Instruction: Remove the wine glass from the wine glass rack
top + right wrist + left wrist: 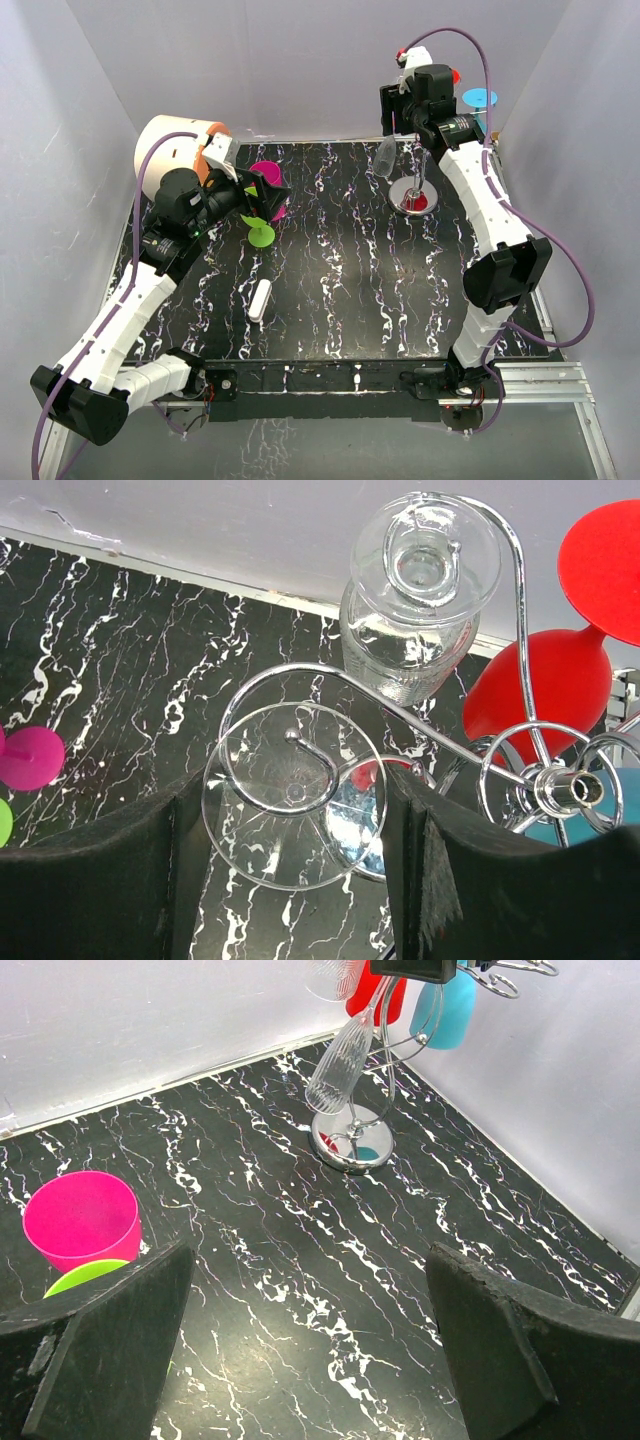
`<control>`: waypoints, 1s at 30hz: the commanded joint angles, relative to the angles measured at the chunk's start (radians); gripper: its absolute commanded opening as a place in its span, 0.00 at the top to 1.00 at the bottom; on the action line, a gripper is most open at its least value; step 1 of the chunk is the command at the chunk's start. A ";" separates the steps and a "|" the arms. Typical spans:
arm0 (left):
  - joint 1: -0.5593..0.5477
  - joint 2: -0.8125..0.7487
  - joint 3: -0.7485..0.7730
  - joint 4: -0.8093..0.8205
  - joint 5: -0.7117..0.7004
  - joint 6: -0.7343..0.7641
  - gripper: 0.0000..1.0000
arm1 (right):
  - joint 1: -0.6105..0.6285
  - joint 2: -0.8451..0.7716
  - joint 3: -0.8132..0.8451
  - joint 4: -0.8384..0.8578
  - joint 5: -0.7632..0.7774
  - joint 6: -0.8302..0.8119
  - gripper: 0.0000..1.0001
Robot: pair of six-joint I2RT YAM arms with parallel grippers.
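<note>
Foot upward and bowl downward, the wine glass (295,795) hangs from a curled scroll arm of the wine glass rack (560,790), which stands at the far right of the table (340,300); its long axis runs upright, so the right wrist view looks down through the round foot along the stem; the right gripper (295,825) sits at that foot with its jaws apart, one finger on each side of the disc, and whether they press its rim cannot be told; a second clear ribbed glass (410,630) and a red glass (540,695) hang from neighbouring arms; the left gripper (310,1350) is spread wide with nothing between its fingers, high over the table beside a pink cup (82,1220), well apart from the rack.
</note>
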 commanded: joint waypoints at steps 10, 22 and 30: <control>0.000 -0.008 0.002 0.024 0.018 0.002 0.01 | -0.003 -0.067 0.077 0.073 -0.046 0.054 0.46; 0.000 -0.006 0.001 0.024 0.018 0.002 0.01 | -0.002 -0.033 0.092 0.128 -0.055 0.097 0.47; 0.000 -0.005 0.001 0.021 0.014 0.004 0.01 | -0.002 -0.006 0.108 0.156 -0.037 0.113 0.48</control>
